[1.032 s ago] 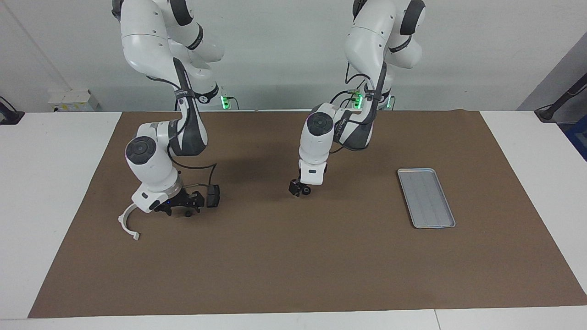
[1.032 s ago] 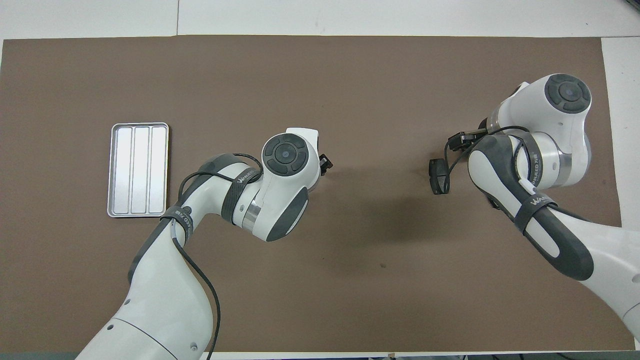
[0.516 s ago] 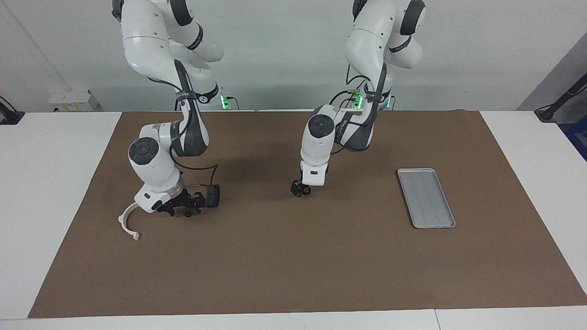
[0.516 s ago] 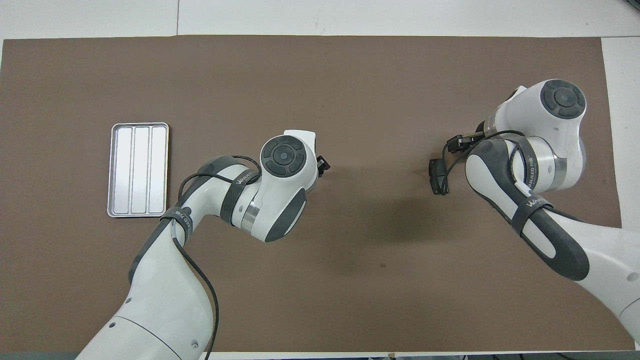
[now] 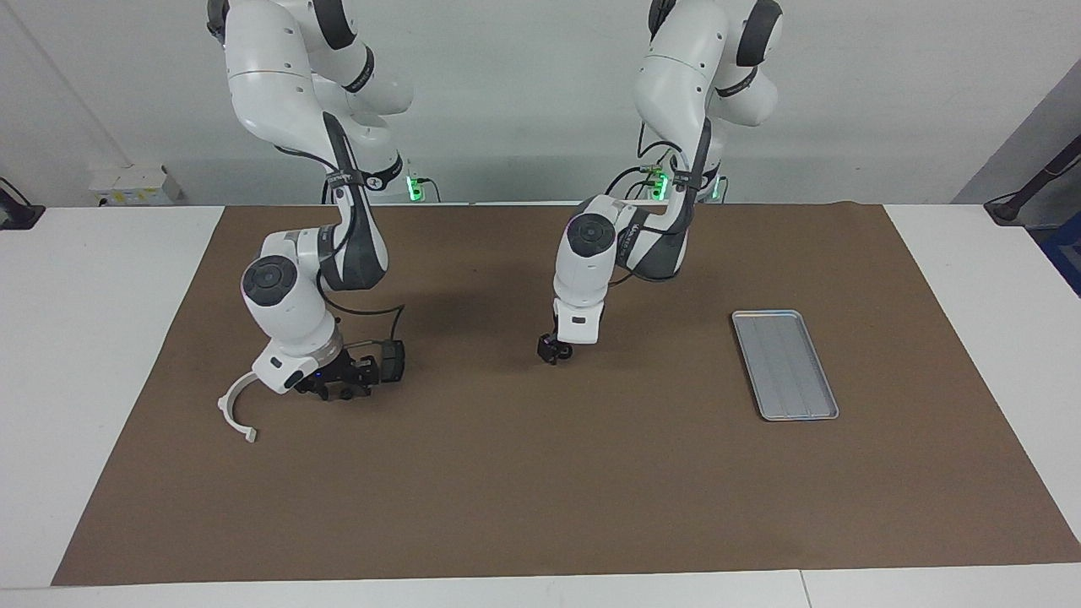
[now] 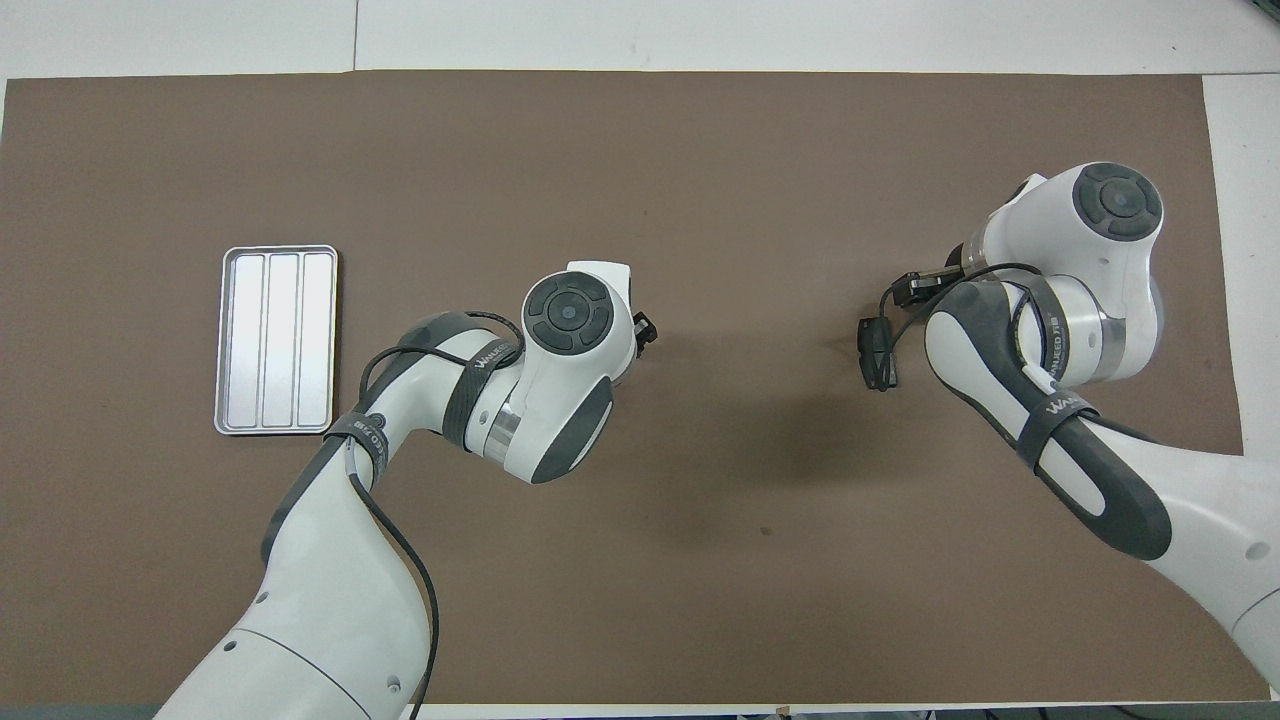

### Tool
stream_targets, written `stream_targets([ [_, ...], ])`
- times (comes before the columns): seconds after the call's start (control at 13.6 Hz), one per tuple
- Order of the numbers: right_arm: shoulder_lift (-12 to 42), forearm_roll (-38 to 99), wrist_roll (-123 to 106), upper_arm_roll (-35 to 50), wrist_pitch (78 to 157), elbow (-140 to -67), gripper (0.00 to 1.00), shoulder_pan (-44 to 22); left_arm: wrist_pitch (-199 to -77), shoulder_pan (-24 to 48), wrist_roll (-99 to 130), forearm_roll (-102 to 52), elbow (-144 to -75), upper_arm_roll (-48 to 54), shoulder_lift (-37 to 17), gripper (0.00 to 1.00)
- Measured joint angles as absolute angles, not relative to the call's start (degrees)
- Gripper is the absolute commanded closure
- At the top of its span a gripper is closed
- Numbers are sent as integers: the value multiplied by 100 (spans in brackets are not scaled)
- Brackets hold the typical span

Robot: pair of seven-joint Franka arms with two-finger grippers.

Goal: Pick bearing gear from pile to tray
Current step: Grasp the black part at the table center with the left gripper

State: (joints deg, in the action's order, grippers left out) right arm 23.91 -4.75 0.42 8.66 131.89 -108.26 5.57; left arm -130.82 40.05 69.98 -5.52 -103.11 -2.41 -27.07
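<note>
The silver tray [image 5: 785, 365] [image 6: 278, 340] lies bare toward the left arm's end of the mat. Of the pile, a white half-ring bracket [image 5: 230, 409] shows toward the right arm's end. Beside it a tiny black round piece [image 5: 344, 394] lies on the mat. My right gripper [image 5: 338, 387] is down at the mat right over that piece, next to the bracket. My left gripper [image 5: 553, 350] [image 6: 645, 330] is low over the middle of the mat, well away from the tray. I cannot pick out a bearing gear as such. In the overhead view the right arm hides the bracket.
A dark block on a cable [image 5: 391, 361] [image 6: 876, 350] hangs beside the right gripper. The brown mat [image 5: 540, 490] covers most of the white table. Its strip farthest from the robots is bare.
The right arm's wrist has drifted slightly toward the middle of the table, its gripper staying by the bracket. The left gripper stays at the same spot mid-mat. The tray has not moved.
</note>
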Motion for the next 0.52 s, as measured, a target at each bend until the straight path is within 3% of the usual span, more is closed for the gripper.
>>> stream_targets([
  [0.15,2392,-475,42,866,13189,-10829,70,557,-13082,4039,6999,-552,-10297,-246,-2706,59],
  [0.29,2391,-475,42,865,13190,-10829,92,558,-13083,4092,7013,-552,-10261,-252,-2706,87],
  [0.37,2389,-475,42,857,13192,-10823,94,560,-13078,4107,7031,-542,-10252,-257,-2705,100],
  [0.52,2389,-475,42,858,13192,-10813,100,560,-13071,4115,7034,-490,-10247,-256,-2706,100],
])
